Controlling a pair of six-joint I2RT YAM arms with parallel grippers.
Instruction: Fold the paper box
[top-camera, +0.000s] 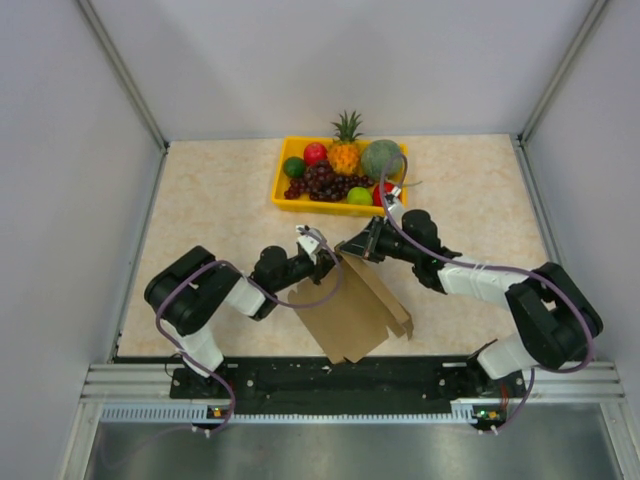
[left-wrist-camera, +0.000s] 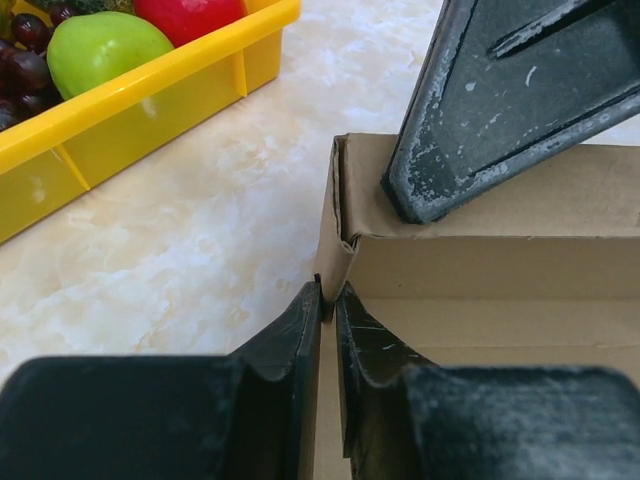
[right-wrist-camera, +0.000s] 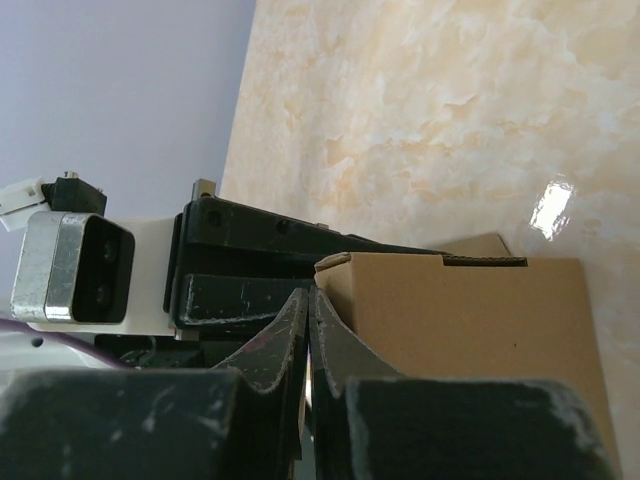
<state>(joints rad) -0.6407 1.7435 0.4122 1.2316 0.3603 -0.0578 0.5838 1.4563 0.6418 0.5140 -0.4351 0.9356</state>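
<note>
A beige marbled counter (top-camera: 220, 200) lay enclosed by plain pale grey walls (top-camera: 60, 150) on three sides, a metal rail (top-camera: 130, 382) along its near edge; a glare patch (right-wrist-camera: 552, 205) shone on it.

no text, label, brand, number or sign can be read anywhere; the paper box (top-camera: 350, 310) shows only plain brown cardboard.

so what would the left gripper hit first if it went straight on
the paper box, its corner wall right at the left gripper; the right gripper looks just beyond, depth unclear
</note>
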